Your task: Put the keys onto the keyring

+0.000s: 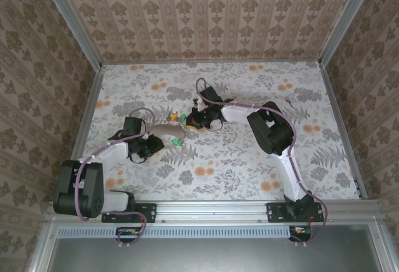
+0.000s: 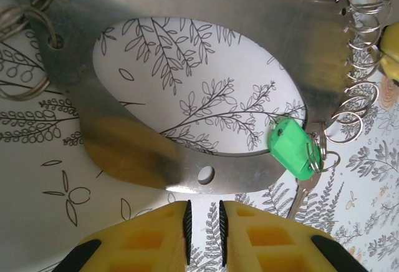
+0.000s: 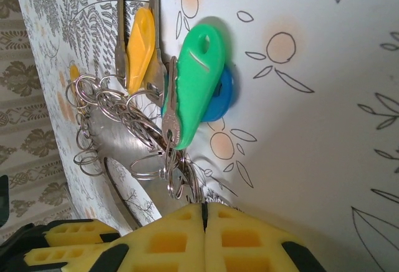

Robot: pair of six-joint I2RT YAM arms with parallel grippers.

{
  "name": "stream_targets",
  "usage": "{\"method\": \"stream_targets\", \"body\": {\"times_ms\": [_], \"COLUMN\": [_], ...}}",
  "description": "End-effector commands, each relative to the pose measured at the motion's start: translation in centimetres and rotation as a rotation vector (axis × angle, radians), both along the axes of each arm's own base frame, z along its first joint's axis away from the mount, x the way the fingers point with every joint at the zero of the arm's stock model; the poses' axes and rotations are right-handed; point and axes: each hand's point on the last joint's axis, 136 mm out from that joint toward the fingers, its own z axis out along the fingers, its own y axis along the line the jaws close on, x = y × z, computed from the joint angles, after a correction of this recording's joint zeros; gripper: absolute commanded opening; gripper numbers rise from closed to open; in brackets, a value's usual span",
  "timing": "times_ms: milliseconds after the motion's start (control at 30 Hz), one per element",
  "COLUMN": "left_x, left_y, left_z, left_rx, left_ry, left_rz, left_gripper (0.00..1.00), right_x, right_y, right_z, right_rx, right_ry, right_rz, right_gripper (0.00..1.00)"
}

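The keyring is a flat silvery metal band around an oval opening, with small holes and many wire split rings hooked along its edge. In the top view the keyring lies between both arms. A green-headed key hangs at its rim. My left gripper stands just short of the band, slightly open, with bare cloth between its pads. My right gripper is shut, its tips against a bunch of split rings that carry a green-headed key, a yellow one and a blue one.
The flowered tablecloth covers the table inside patterned walls. The left gripper's yellow fingers show close beside the right gripper. More loose rings hang at the band's far end.
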Motion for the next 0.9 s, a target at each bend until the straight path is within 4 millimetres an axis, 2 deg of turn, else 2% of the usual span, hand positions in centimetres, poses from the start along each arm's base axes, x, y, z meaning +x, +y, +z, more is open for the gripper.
{"method": "stream_targets", "body": {"times_ms": [0,267,433,667,867], "left_x": [-0.1,-0.1,-0.1,-0.3,-0.4], "left_y": [-0.1,-0.7,-1.1,-1.6,-2.0], "left_z": [-0.4,-0.9,-0.9,-1.0,-1.1], "left_rx": [0.004,-0.005,-0.005,-0.001,0.001], "left_ry": [0.007,0.018,0.014,0.015,0.018], "left_rz": [0.001,-0.013,-0.026,-0.043,-0.054], "left_gripper": [0.21,0.15,0.13,0.13,0.12], "right_x": [0.0,-0.6,-1.0,-0.7,-0.7], "right_y": [0.5,1.0,1.0,1.3,1.7], "right_z": [-0.4,0.0,-0.5,0.2,0.5], "right_rx": [0.015,0.049,0.046,0.077,0.108], "right_ry": [0.012,0.012,0.023,-0.005,-0.005], "right_rz": [0.009,0.012,0.015,0.014,0.016], "right_gripper": [0.08,0.13,0.15,0.21,0.21]}}
